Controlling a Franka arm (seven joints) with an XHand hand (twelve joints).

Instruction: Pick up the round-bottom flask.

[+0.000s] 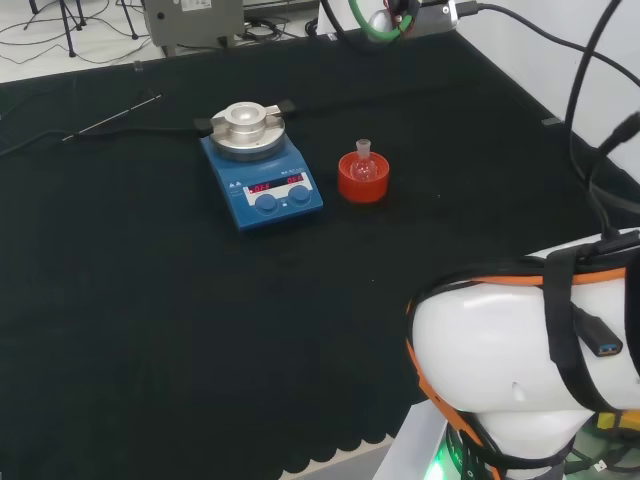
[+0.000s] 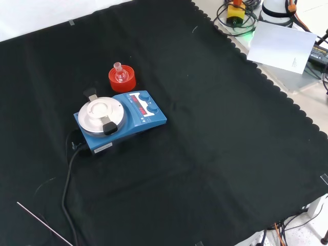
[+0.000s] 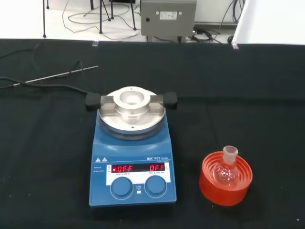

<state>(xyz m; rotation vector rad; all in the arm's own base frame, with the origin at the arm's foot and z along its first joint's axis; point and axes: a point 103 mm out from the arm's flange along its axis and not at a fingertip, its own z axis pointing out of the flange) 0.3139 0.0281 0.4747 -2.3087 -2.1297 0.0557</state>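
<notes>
Head view: the flask (image 1: 363, 166) is sitting upright in its red stand (image 1: 362, 185), just right of the stirrer (image 1: 262, 180). Front view: the glass is blending in, risking a misjudged grasp. Wrist view: the neck (image 3: 230, 152) is looking slippery; I cannot tell the fingers' state

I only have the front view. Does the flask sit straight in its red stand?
Observer: Yes. The wrist view shows the flask seated in the middle of the stand, neck upright.
Operator: Any stopper in the neck?
Observer: None visible; in the wrist view the mouth looks open.
Operator: Where's the arm?
Observer: In the head view its white link sits at lower right, well apart from the flask.
</notes>
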